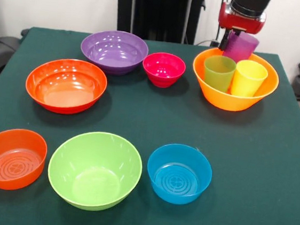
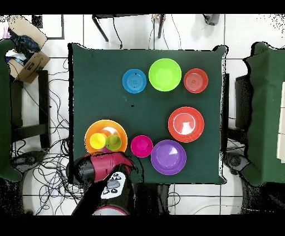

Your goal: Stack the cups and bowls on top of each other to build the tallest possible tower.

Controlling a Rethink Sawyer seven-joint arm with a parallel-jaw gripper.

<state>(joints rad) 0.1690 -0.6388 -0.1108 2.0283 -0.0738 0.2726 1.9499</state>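
Jaws [image 1: 238,41] clamp the purple cup [image 1: 241,47] above the big orange bowl [image 1: 216,95]; no writing legible.

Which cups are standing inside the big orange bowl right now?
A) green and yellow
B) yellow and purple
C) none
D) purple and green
A: the green cup and the yellow cup stand side by side inside the big orange bowl.

Red and black arm [image 2: 103,170]: glossy red shell on the wrist housing [image 1: 242,17], capped by a black cylindrical section above. Seen overhead, rounded red casing over a black link, with a pale panel bearing small dark buttons [image 2: 113,185].
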